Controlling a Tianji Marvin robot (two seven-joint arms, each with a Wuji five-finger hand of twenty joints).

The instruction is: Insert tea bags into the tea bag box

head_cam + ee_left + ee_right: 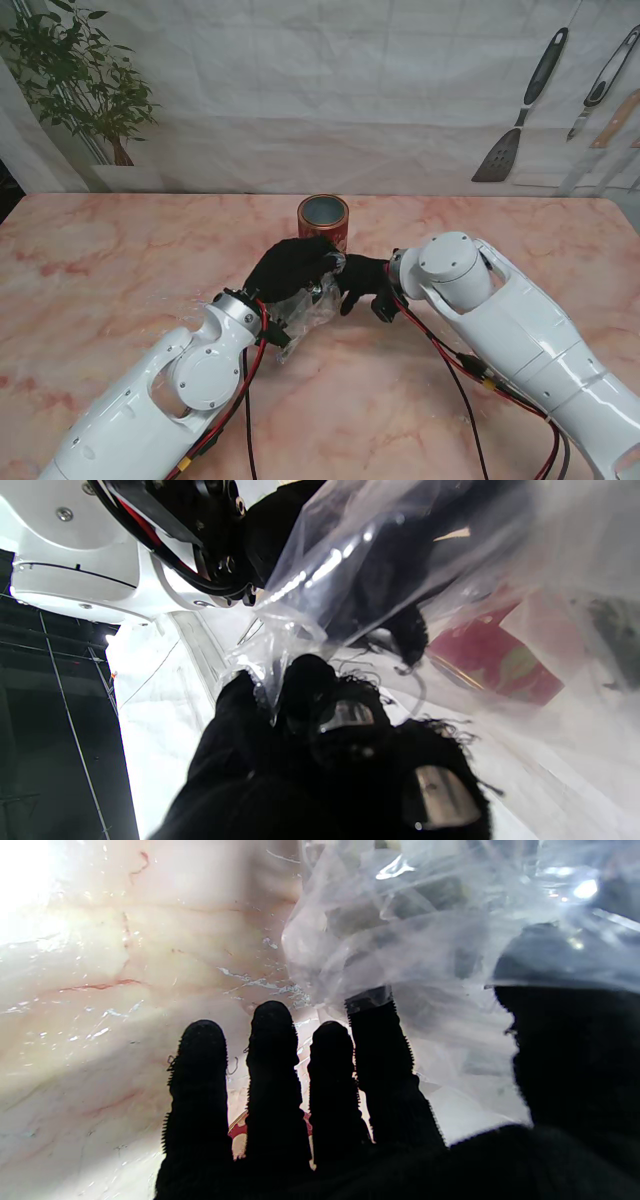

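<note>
Pink marble table [90, 290] fills the stand view, white cloth backdrop [300, 90] behind it, potted plant [85, 90] at about 10 o'clock, kitchen utensils [525, 110] hanging on the backdrop at about 2 o'clock.

Both white arms come in from the near corners and meet at table centre. Left hand [290, 268], black glove, is clenched on a clear plastic bag [305, 310]; in the left wrist view its fingers [305, 680] pinch a bunched fold of the bag [320, 570]. The bag hangs crumpled just nearer than the hand; dark shapes inside, likely tea bags, too blurred to confirm.

Right hand [362, 280], also black-gloved, sits at the left hand's 3 o'clock, touching it or nearly so. The right wrist view shows four fingers [272, 1065] straight and side by side, one tip against the bag [400, 940], thumb behind the film. Whether it actually grips the bag, cannot tell.

Tea bag box [323, 222]: red round tin, open top, upright, at 12 o'clock just beyond the hands. It shows red through the plastic in the left wrist view [495, 665].
</note>
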